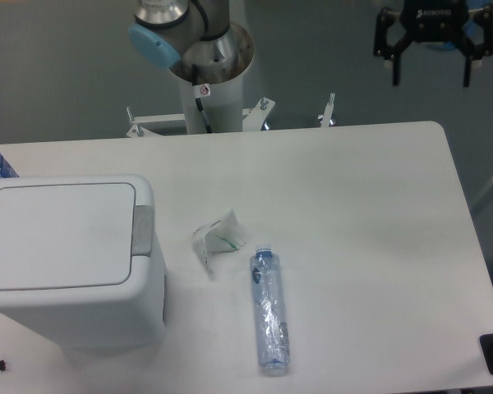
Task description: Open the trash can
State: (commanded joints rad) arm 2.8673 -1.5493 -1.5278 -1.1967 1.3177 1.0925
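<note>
1. Trash can (70,263): large white boxy plastic bin with rounded corners, the biggest item on the table.
2. Position: stands at the left near part of the table; its left side is cut by the picture's edge.
3. Pose: upright, seen from above, long side running left to right.
4. Lid (57,235): flat, white, lying level and closed on the body, a thin seam visible around it.
5. Latch (142,230): grey rectangular push-latch at the lid's right edge, flush with the top.
</note>
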